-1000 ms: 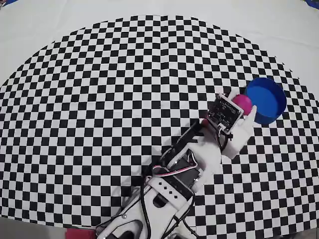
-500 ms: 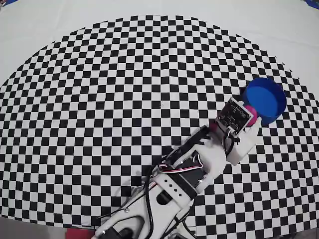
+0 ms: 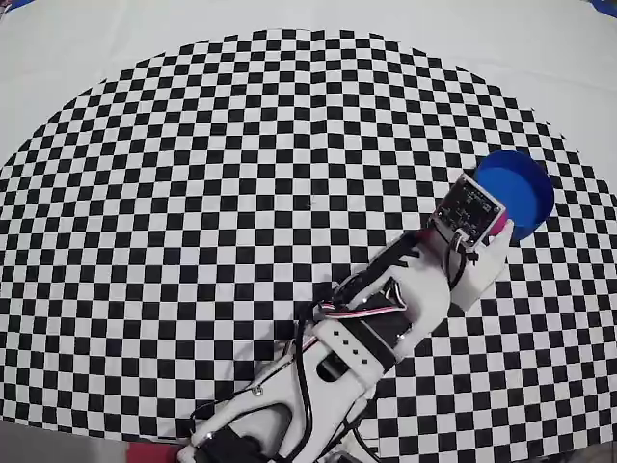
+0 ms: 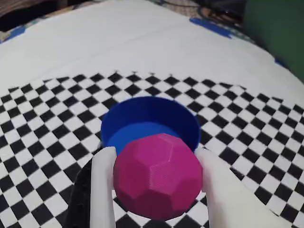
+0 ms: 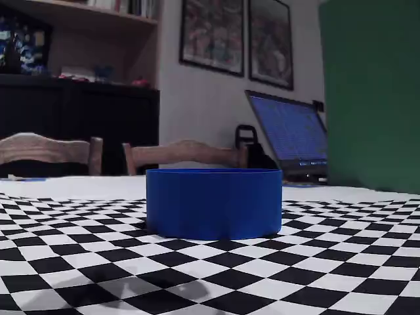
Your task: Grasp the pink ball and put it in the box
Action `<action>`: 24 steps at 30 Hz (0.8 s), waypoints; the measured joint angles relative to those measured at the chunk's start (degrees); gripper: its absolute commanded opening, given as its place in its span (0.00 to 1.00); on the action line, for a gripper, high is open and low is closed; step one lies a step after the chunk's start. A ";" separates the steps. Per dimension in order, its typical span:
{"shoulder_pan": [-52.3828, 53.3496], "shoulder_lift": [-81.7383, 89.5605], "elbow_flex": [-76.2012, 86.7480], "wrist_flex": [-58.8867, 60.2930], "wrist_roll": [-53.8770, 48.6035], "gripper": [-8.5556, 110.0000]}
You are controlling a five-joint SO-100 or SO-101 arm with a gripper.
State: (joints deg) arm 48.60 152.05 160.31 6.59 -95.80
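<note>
Overhead view: one arm reached toward one blue box [image 3: 522,189], its wrist covering the box's near edge; only a pink sliver of the ball [image 3: 502,224] showed.

Wrist view: the gripper [image 4: 156,168] clamped one faceted pink ball [image 4: 157,175], roundish with no long axis, just before the box [image 4: 151,118].

Fixed view: the box [image 5: 214,202] stood alone; ball and arm were out of frame.

Extended arm [image 3: 386,309], tool [image 4: 156,175] clamped around ball [image 4: 158,175].
</note>
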 measured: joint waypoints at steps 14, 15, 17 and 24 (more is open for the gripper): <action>0.00 -8.88 -4.31 -3.08 0.00 0.07; 0.00 -9.32 -4.66 -3.08 0.00 0.07; 0.00 -10.02 -5.10 -3.08 0.00 0.07; 0.00 -13.36 -6.86 -3.08 0.00 0.07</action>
State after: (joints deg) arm 48.60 138.69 153.46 3.52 -95.80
